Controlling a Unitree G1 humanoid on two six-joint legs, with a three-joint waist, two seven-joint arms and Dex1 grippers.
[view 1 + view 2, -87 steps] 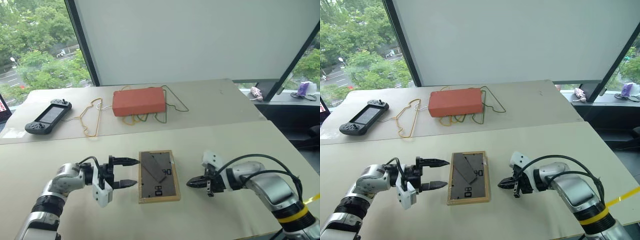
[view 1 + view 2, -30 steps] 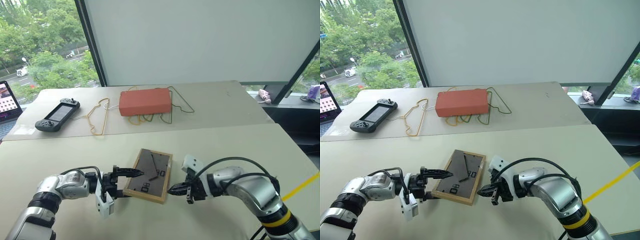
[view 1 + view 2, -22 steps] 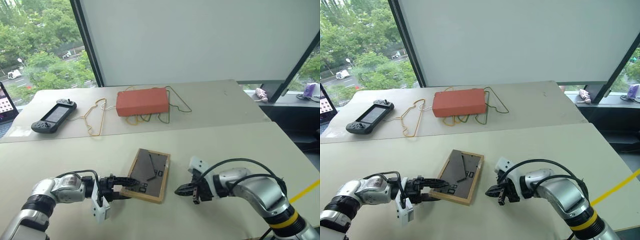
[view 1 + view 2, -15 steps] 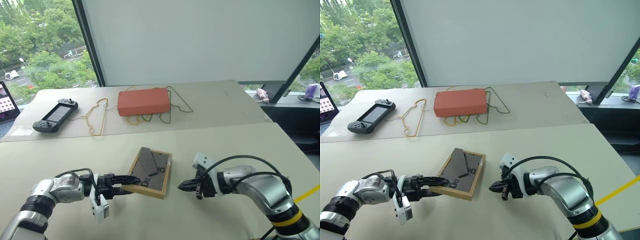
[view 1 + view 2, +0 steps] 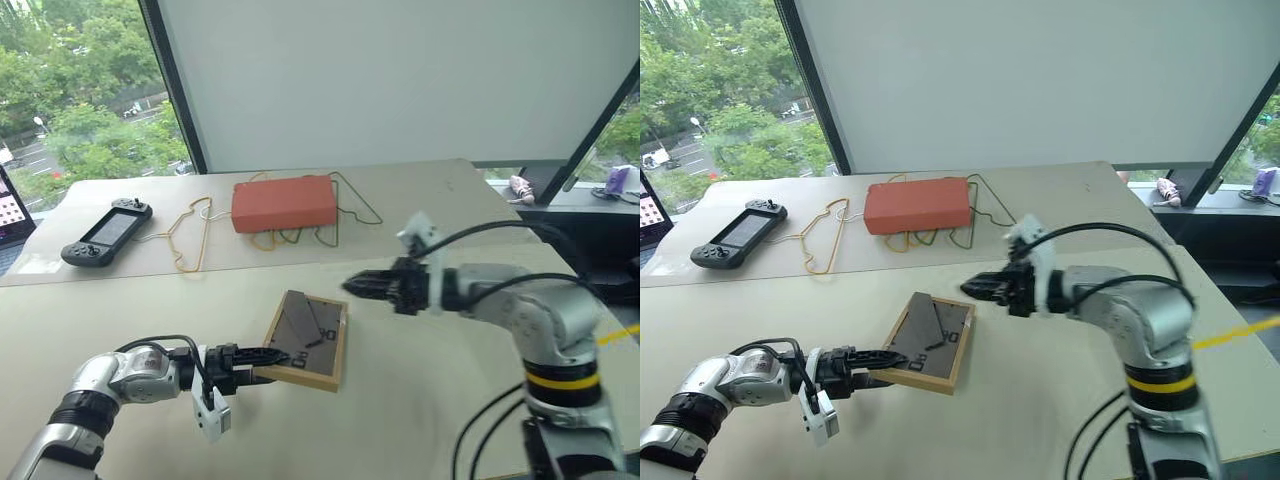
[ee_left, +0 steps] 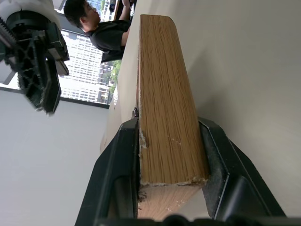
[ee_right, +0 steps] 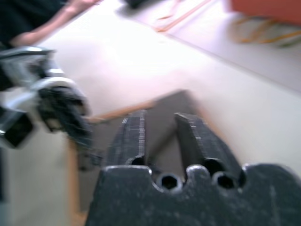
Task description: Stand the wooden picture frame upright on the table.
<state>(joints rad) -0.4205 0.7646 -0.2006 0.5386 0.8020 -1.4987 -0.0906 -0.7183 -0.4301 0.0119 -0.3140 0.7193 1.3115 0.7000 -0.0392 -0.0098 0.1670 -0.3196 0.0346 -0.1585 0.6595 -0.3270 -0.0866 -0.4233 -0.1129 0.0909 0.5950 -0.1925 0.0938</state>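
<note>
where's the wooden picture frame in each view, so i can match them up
Left eye view: wooden picture frame low, just left of centre.
Right eye view: low, left of centre.
Left wrist view: its wood edge runs up the middle, clamped by the left hand.
Right wrist view: dark backing behind the right hand.
Shared landmark: the left hand on the frame's near corner.

No text, label, brand, number or sign can be read on anything here.

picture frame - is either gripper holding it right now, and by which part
The left gripper is shut on the wooden picture frame, clamping its near-left wooden edge. The right gripper, jaws slightly apart, holds nothing.
</note>
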